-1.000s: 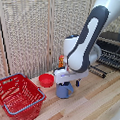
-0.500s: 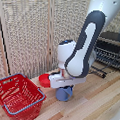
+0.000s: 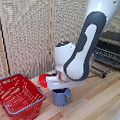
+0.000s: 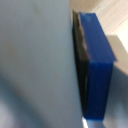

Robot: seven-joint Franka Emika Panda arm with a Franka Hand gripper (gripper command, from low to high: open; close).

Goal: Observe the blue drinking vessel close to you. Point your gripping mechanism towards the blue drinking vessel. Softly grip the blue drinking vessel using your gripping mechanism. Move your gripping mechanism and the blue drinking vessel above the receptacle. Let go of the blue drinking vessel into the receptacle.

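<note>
The blue mug (image 3: 61, 98) is just to the exterior view's right of the red wire basket (image 3: 17, 98), its handle toward the right. My gripper (image 3: 59, 89) comes down on the mug's rim from above, under the white boxy arm end. In the wrist view the mug's periwinkle wall (image 4: 35, 60) fills most of the picture, and a dark finger with a blue pad (image 4: 97, 65) presses against it. The other finger is hidden. I cannot tell whether the mug touches the wooden table.
A small red bowl (image 3: 44, 80) sits behind the mug, partly hidden by the arm. A black wire rack (image 3: 111, 54) stands at the exterior view's right. A wicker screen (image 3: 30, 32) closes the back. The basket's blue rim (image 3: 25, 108) is close to the mug.
The arm end and the mug together have shifted a little toward the exterior view's left and front, closer to the basket. The arm now hides more of the bowl.
</note>
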